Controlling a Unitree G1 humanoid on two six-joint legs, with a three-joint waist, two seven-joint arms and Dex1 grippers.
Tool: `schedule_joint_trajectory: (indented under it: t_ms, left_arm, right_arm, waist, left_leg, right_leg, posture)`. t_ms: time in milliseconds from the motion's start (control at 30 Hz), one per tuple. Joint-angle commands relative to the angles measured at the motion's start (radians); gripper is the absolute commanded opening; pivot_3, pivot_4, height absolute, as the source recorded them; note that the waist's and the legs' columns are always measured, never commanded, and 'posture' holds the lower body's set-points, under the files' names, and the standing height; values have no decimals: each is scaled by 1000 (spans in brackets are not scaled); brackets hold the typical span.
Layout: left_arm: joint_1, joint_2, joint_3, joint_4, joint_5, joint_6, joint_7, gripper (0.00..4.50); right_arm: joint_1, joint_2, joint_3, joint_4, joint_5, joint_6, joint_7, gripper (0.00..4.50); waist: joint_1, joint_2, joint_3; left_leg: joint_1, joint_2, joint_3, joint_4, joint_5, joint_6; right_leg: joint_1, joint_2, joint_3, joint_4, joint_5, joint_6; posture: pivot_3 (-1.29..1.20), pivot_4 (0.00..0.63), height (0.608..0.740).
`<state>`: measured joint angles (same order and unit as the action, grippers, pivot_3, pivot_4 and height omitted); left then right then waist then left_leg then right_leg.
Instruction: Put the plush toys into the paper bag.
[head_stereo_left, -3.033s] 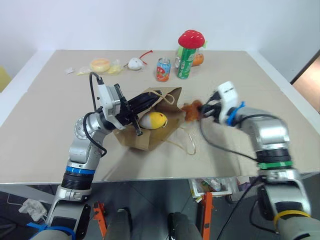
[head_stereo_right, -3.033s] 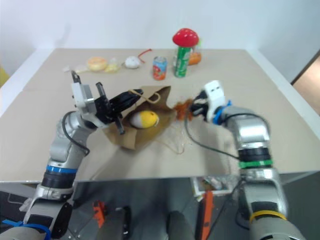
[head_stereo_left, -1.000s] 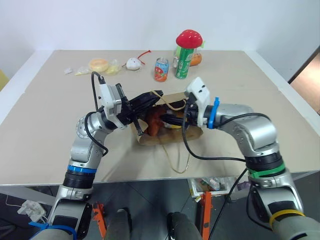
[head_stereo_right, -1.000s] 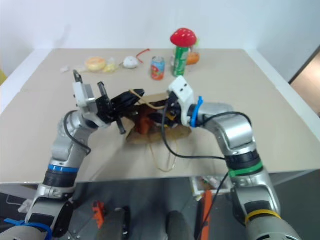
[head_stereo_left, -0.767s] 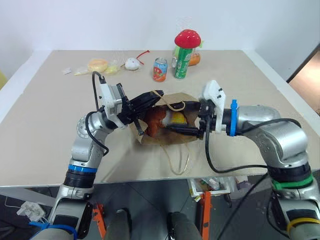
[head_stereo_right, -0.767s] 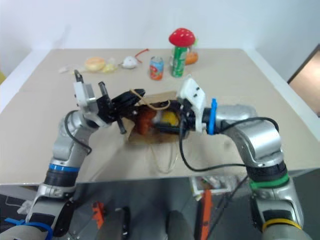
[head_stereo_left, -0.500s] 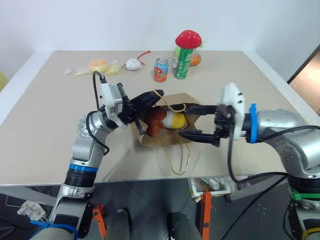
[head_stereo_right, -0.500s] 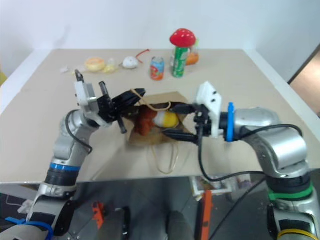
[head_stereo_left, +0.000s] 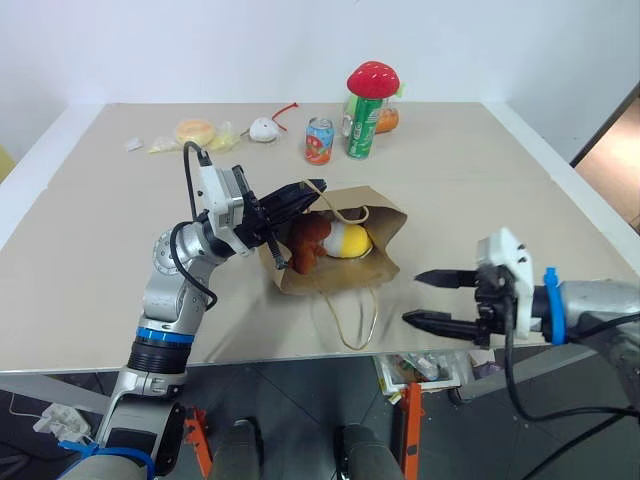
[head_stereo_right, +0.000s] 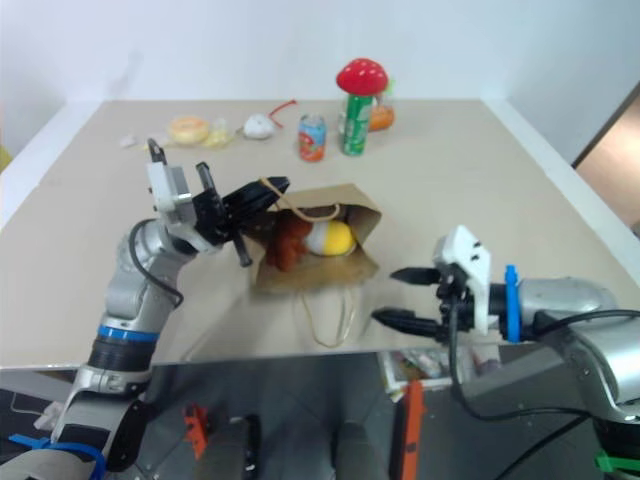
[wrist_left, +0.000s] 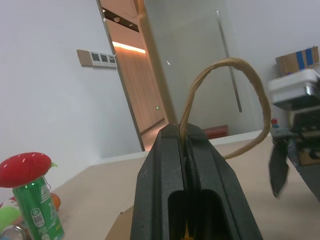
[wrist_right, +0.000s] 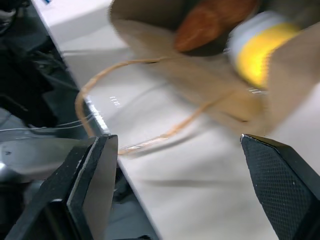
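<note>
Bag: paper bag (head_stereo_left: 335, 262) lies on its side mid-bench, mouth lifted, brown kraft, creased and thin.
Toys: brown furry toy (head_stereo_left: 307, 240) and yellow-and-white egg toy (head_stereo_left: 350, 240) both sit inside the mouth, touching each other.
Left fingers: left gripper (head_stereo_left: 300, 192) clenched on one twisted paper loop handle (wrist_left: 227, 100), holding the mouth up.
Right fingers: right gripper (head_stereo_left: 432, 298) spread wide, holding nothing, near the bench's front edge, well apart from the bag.
Loose handle: second loop (head_stereo_left: 352, 318) trails flat on the bench (head_stereo_left: 480, 180).
Step advice: I'd judge both toys are in; lower the handle gently so the soft, rounded toys don't roll out.
</note>
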<state>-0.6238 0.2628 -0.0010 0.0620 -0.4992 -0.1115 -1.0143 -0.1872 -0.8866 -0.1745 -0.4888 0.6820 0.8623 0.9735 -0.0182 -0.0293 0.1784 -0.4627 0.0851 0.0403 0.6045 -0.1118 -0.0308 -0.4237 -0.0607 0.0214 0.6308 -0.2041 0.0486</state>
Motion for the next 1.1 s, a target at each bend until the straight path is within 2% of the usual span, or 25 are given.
schedule_joint_trajectory:
  t_ms: [33,133,267,533,733,900,1033,1100]
  left_arm:
    - [-25,1,11,-18,-4,-19,-2,0]
    - [-25,-2,8,-19,-2,-20,-2,0]
    - [-24,-3,10,-24,-1,-21,5,0]
    - [-12,-2,11,-38,-2,-19,14,0]
    - [-15,-6,7,-34,-1,-21,11,0]
    - [-16,-5,10,-28,0,-22,8,0]
    - [-13,-6,7,-33,2,-22,11,0]
    - [-13,-6,9,-32,2,-22,12,0]
  right_arm:
    - [-39,54,38,31,-7,-1,-66,4226]
    - [-71,95,75,53,0,16,-94,4226]
    - [-49,95,124,74,-46,-3,-104,4226]
    - [6,91,108,41,7,25,-92,4226]
    - [-48,133,146,59,2,36,-124,4226]
    - [-81,140,127,98,12,42,-126,4226]
    - [-79,152,171,88,6,38,-112,4226]
    - [-85,164,180,91,7,42,-119,3702]
  waist:
    - [0,0,0]
    - [0,0,0]
    - [1,0,0]
    - [1,0,0]
    - [1,0,0]
    - [1,0,0]
    - [1,0,0]
    - [1,0,0]
  left_leg:
    - [0,0,0,0,0,0]
    - [0,-1,0,1,0,0]
    - [0,-1,0,1,0,0]
    - [-1,-1,-1,0,0,0]
    - [-1,-1,-1,1,0,0]
    - [-1,-1,-1,1,0,0]
    - [-1,-1,-1,1,0,0]
    - [-1,-1,-1,1,0,0]
  right_leg:
    - [0,0,0,0,0,0]
    - [0,0,1,0,1,-1]
    - [0,0,1,0,1,0]
    - [0,0,2,0,-1,2]
    - [0,0,2,0,0,1]
    - [0,0,2,0,0,0]
    - [0,1,2,0,0,1]
    - [0,1,2,0,0,1]
  posture:
    - [0,150,740]
    - [0,150,740]
    - [0,150,740]
    - [0,150,740]
    - [0,150,740]
    - [0,150,740]
    - [0,150,740]
    - [0,150,740]
